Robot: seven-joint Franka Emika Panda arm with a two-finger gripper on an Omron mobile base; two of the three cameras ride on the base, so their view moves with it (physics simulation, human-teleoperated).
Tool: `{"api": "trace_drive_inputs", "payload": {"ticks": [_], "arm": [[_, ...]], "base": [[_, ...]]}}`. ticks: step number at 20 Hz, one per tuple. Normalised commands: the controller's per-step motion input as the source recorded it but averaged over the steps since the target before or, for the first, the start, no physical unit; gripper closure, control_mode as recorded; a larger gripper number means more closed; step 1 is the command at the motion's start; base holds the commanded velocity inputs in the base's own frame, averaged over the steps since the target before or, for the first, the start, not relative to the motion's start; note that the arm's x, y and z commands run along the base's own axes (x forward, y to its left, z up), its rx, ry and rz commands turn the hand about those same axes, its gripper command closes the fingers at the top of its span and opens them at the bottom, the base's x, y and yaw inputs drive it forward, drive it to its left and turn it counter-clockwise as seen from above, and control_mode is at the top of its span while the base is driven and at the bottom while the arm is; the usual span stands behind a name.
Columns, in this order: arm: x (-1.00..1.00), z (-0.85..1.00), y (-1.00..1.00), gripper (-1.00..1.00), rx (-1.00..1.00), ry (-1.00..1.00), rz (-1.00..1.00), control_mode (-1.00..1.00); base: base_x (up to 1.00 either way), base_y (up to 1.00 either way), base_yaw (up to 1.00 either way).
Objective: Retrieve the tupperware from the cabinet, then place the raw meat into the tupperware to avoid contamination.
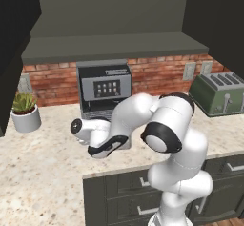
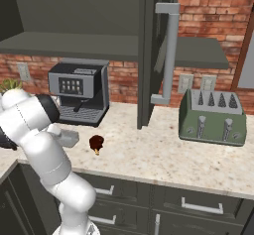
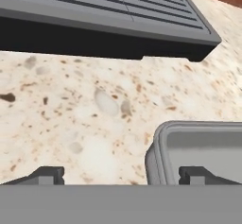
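Note:
The grey tupperware (image 3: 203, 145) sits empty on the speckled counter (image 3: 85, 119), just in front of the coffee machine's drip tray (image 3: 104, 5). My gripper (image 3: 122, 176) hangs low over it, open. One fingertip (image 3: 196, 175) is above the container's inside and the other (image 3: 47, 175) is above bare counter, so nothing is held. In the right base view the tupperware (image 2: 69, 139) peeks out from behind my arm. The raw meat (image 2: 96, 144) lies on the counter just to its right. The cabinet (image 2: 149, 55) above stands open, its door swung out with its silver handle (image 2: 168, 55) showing.
A coffee machine (image 1: 104, 87) stands against the brick wall behind my hand. A potted plant (image 1: 25, 110) is at the far left and a green-grey toaster (image 2: 212, 116) at the right. The open cabinet door hangs over the counter between coffee machine and toaster.

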Motion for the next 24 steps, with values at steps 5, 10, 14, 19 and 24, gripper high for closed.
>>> {"api": "trace_drive_inputs", "payload": {"ticks": [5, 10, 14, 19, 24], "arm": [[0.0, 0.07, -0.07, -1.0, 0.0, 0.01, 0.0, -1.0], [-0.07, 0.39, -0.12, -1.0, 0.07, 0.0, 0.0, -1.0], [-0.02, 0.38, -0.37, -1.0, 0.15, 0.0, 0.0, -1.0], [0.0, 0.03, -0.81, -1.0, 0.3, 0.02, 0.0, -1.0], [-0.11, 0.08, -0.94, -1.0, 0.24, 0.0, 0.04, -1.0]], "base": [[0.0, 0.0, 0.0], [0.0, 0.0, 0.0], [0.0, 0.0, 0.0], [0.0, 0.0, 0.0], [0.0, 0.0, 0.0]]}}
